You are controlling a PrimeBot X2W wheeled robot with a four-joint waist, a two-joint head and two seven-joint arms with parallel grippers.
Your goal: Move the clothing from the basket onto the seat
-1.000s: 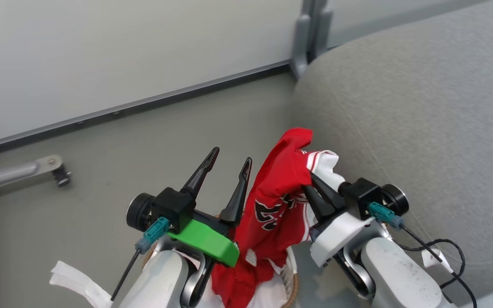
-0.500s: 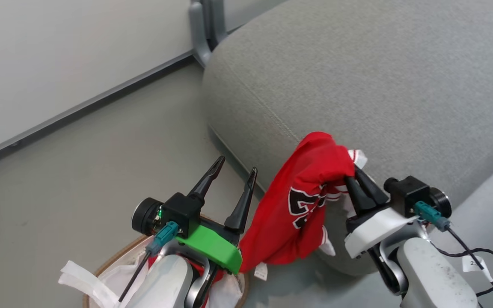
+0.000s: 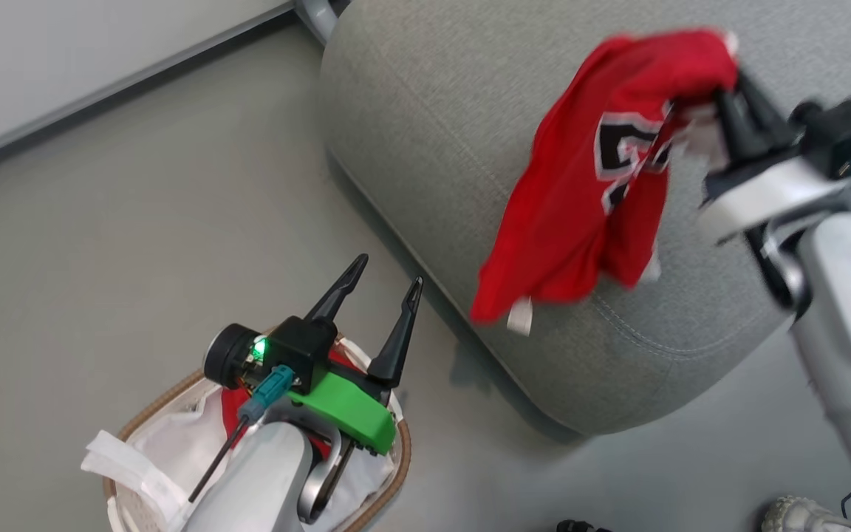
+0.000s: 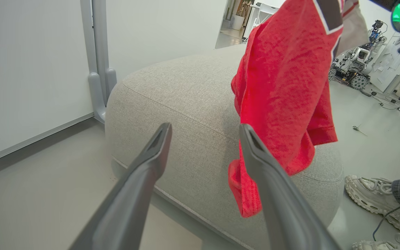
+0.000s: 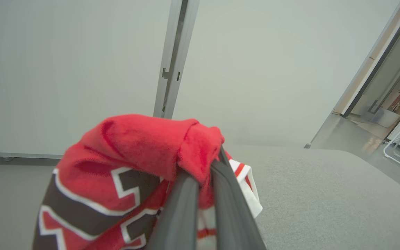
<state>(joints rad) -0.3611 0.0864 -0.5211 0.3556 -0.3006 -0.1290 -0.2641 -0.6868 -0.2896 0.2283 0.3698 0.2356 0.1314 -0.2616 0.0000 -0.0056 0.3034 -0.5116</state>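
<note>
A smooth pale grey floor (image 3: 137,222) carries everything. Directly beneath the left pincer (image 3: 390,270) stands an oval white plastic laundry basket with a brown woven rim (image 3: 401,451). Ahead and to that pincer's right sits a large grey fabric seat cushion (image 3: 433,148). Below the right pincer (image 3: 725,92), a red jersey with black-and-white lettering (image 3: 566,222) hangs before the cushion's side; whether they touch cannot be told.

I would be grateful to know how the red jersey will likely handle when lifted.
Probably floppy: the red jersey hangs limp in folds from the right tool. Likely light: one pinch of bunched cloth carries it.
</note>
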